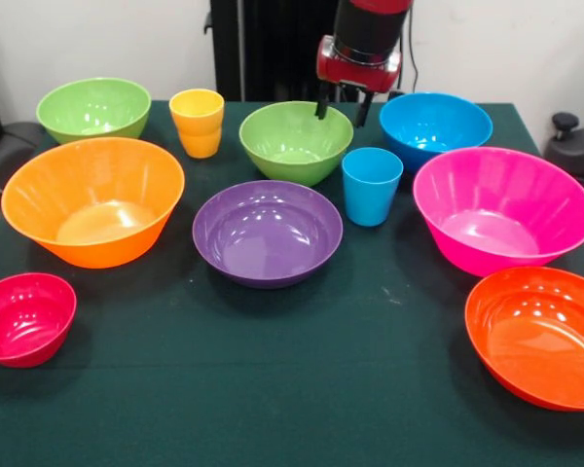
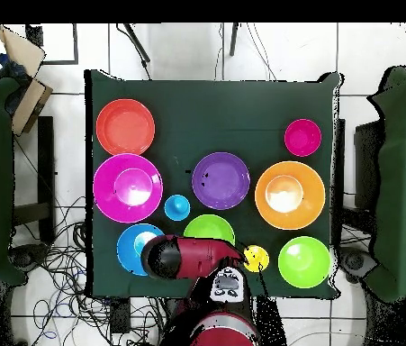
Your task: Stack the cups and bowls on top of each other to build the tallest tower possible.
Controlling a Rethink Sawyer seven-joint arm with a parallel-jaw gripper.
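1. Parted jaws are seen on the gripper (image 1: 345,105), with nothing held between its two dark fingers; it is hung above the rim of the middle green bowl (image 1: 296,141), on the blue bowl's side, at the far side of the table.
2. A dark green cloth is spread over the table (image 1: 273,389), and every bowl and cup is stood on it singly and upright; no tower is seen, since nothing is nested or stacked.
3. A pale tiled floor (image 2: 62,225) is shown around the table in the overhead view, strewn with dark cables near the robot's base; a pale wall is seen behind the pedestal in the front view.
4. The large orange bowl (image 1: 93,199) and the large pink bowl (image 1: 503,208) are set at opposite sides of the table, with the purple bowl (image 1: 268,232) between them.
5. The red-orange bowl (image 1: 540,335) is placed at the near edge, just in front of the pink one.
6. The second green bowl (image 1: 93,108) is found at a far corner, and the small crimson bowl (image 1: 24,317) at a near corner.
7. The yellow-orange cup (image 1: 198,122) is stood between the two green bowls.
8. The light blue cup (image 1: 372,185) is placed near the purple bowl, apart from it.
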